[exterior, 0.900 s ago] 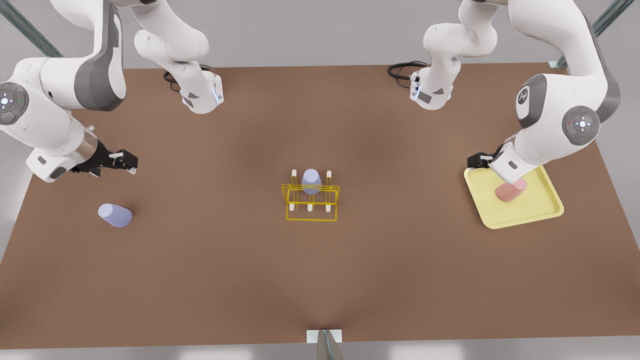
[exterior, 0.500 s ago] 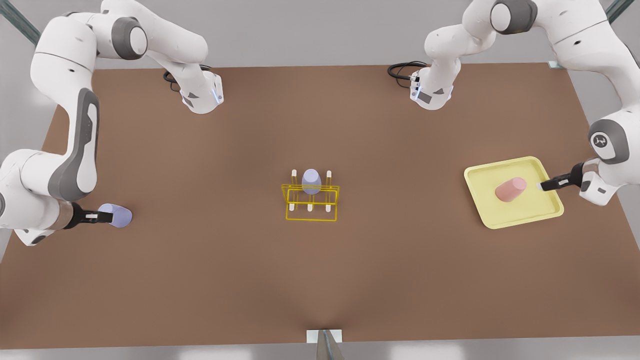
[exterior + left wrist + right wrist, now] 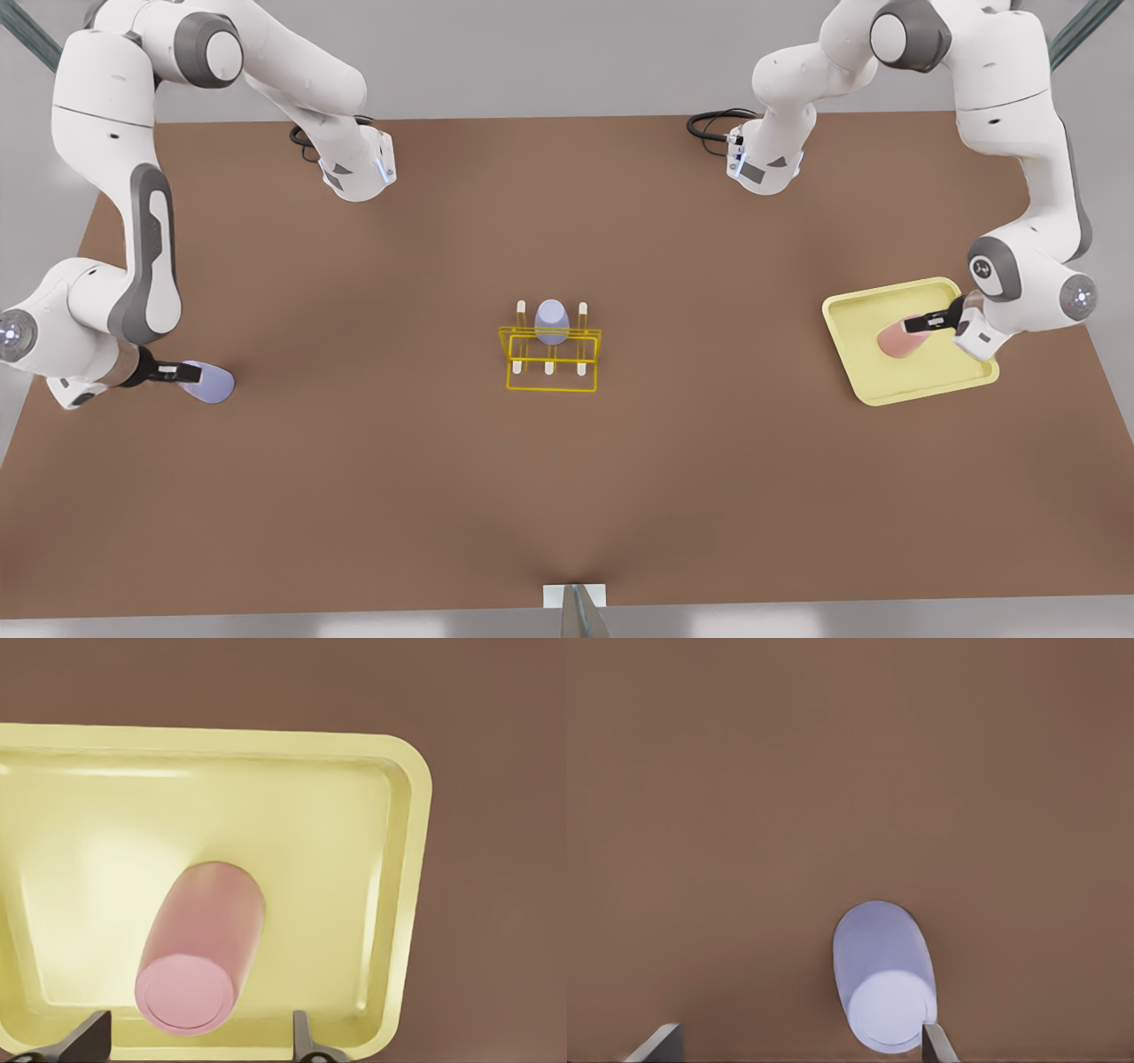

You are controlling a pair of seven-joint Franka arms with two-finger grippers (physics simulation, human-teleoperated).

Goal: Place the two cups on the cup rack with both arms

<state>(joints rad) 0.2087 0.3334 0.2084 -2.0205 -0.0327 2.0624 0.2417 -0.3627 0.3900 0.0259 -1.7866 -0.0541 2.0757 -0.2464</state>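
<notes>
Left hand (image 3: 921, 324): I see it at the pink cup (image 3: 899, 338) on the yellow tray (image 3: 921, 387) near the surface's (image 3: 567, 496) edge at the front view's right; fingers (image 3: 301, 1041) spread, tips in view.
Right hand (image 3: 182, 376): at the lavender cup (image 3: 210, 385) standing upside down near the opposite edge; fingers (image 3: 935, 1043) apart, neither touching it.
Cup rack (image 3: 551, 359): mid-surface, second lavender cup (image 3: 551, 321) on it, its peg hidden.
</notes>
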